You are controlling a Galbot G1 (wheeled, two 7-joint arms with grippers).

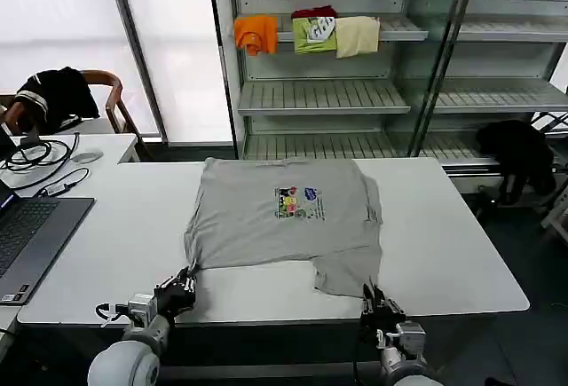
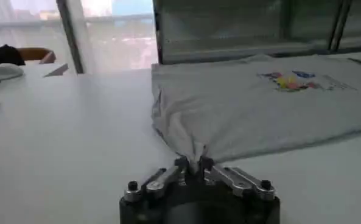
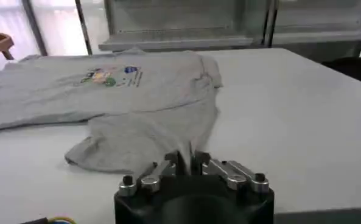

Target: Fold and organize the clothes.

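Table [image 1: 461, 253]: we have it bare around the work.
Shirt [image 1: 266, 226]: lies flat at the middle, print up, so we can fold it.
Left gripper [image 1: 184, 285]: jaws pinching the near-left corner.
Right gripper [image 1: 373, 298]: jaws pinching the near-right flap, 2 holds for lifting evenly.

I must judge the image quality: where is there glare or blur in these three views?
Head view: the windows are blown out white, yet the shirt and its print are sharp. Left wrist view: soft overall, the print smeared, the left claw pinching cloth. Right wrist view: a bit clearer, the right claw gripping the hem.
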